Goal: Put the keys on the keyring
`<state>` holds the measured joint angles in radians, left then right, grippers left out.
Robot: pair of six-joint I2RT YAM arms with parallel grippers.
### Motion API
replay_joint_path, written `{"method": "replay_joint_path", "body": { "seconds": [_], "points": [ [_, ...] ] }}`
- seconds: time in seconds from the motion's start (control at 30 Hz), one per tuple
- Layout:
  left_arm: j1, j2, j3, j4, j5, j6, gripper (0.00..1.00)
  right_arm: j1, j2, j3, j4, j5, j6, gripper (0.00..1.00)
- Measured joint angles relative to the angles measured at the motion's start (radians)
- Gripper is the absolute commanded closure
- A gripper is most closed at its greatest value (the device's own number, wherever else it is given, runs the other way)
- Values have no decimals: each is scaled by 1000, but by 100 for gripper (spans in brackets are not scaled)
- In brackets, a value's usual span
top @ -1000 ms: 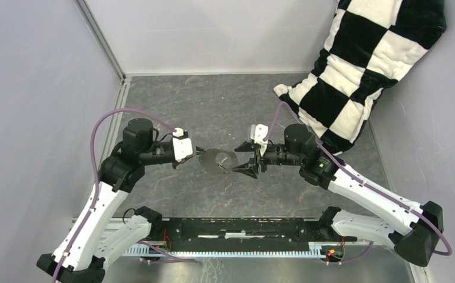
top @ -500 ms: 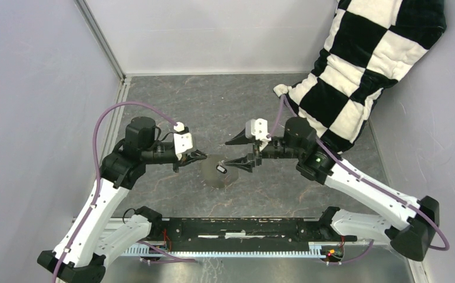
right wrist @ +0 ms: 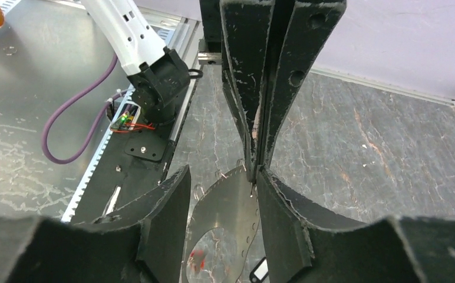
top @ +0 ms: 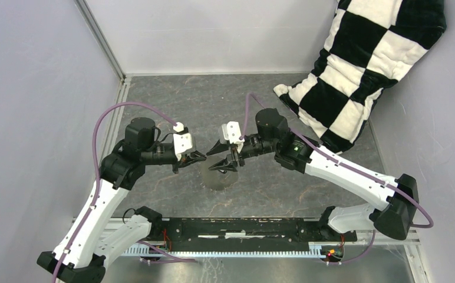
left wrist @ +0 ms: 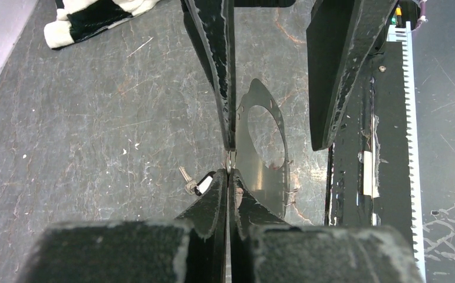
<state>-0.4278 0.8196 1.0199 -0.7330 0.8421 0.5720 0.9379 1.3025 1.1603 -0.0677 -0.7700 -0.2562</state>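
The keyring (top: 218, 178) is a grey metal plate with an oval hole, held on edge above the table. My left gripper (top: 200, 157) is shut on its rim, with the tips meeting at the metal in the left wrist view (left wrist: 229, 171). My right gripper (top: 220, 158) comes in from the opposite side. Its jaws (right wrist: 222, 177) are open and straddle the keyring (right wrist: 231, 200), with a gap on one side. A black key with a pale spot (left wrist: 204, 183) lies on the table below, seen beside the left fingertips. A blurred red key (right wrist: 197, 259) shows through the hole.
A black-and-white checkered pillow (top: 360, 59) leans in the back right corner. A black rail with a toothed strip (top: 237, 227) runs along the near edge between the arm bases. Grey walls close off the left, back and right.
My right gripper has swung left and now straddles the keyring, its jaws narrower than before. The left gripper has kept its hold, shifting only slightly.
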Motion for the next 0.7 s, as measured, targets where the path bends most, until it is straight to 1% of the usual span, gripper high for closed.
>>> {"method": "replay_joint_path", "body": {
  "seconds": [0.17,0.43,0.7],
  "points": [
    [0,-4,0,-4,1,0,98,8,19,24,-55,10,-32,55],
    [0,-19,0,-22,12,1,98,12,45,51,-92,50,-56,56],
    [0,-22,0,-29,24,1,98,18,69,69,-101,63,-59,66]
  ]
}}
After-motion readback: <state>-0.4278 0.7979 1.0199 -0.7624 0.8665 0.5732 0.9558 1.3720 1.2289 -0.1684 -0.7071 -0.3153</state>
